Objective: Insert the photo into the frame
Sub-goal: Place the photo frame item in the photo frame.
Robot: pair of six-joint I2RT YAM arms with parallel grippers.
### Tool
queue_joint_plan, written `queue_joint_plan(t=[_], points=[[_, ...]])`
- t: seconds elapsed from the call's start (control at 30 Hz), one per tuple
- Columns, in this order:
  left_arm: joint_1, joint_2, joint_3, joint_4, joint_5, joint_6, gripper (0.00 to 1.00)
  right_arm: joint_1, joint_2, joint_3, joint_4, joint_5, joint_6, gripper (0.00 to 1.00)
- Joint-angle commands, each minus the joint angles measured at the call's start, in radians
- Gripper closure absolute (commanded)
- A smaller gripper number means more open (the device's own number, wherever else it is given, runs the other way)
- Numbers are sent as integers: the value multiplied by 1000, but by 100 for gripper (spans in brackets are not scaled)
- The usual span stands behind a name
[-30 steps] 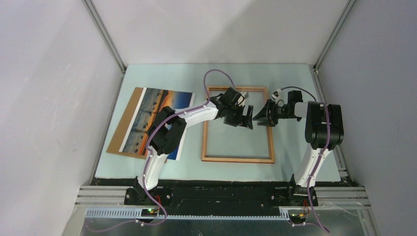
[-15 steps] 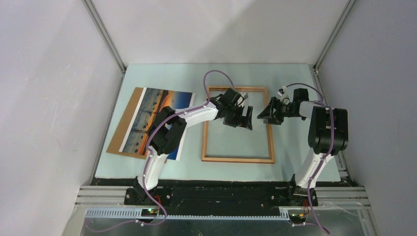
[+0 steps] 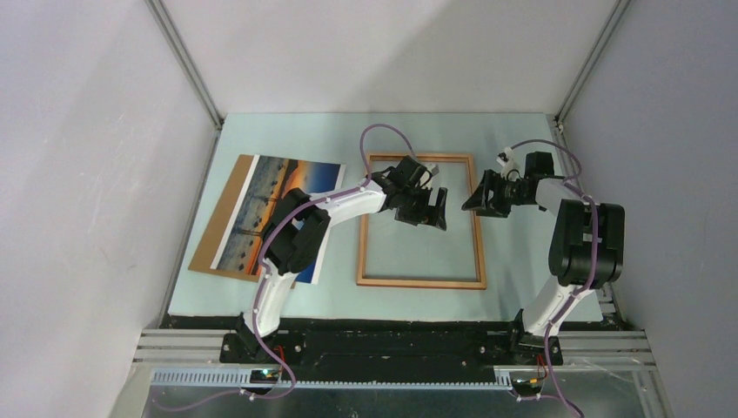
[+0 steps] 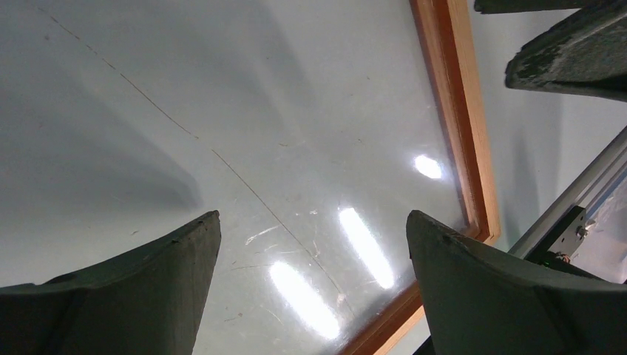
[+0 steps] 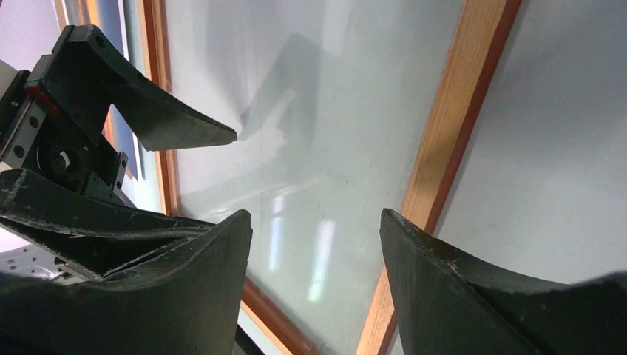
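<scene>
The left gripper hangs with jaws spread wide. The right gripper faces it, tips near, jaws also apart.

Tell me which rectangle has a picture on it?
The photo, on the left: orange-and-blue sunset. The frame is just a wooden outline around a clear pane; the board is plain brown.

Pale green table: a flat brown backing board lies skewed at its left side. White enclosure walls rise from its far and side edges. Aluminium posts stand at its far corners. A slotted metal rail runs along its near edge.
</scene>
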Motion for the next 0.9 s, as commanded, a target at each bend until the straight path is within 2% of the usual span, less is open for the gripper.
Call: queue_joint_plan(t=[0.0,0.47,0.87], points=[[4,-9,-9,16,-20,0,0,-6,-60,35,-27,47,-37,31],[3,-60,-7,15,-48,25,0,8,-107,35,-70,183,-86,32],[3,-258,-60,15,-179,154,0,83,-89,35,-5,409,-81,40]])
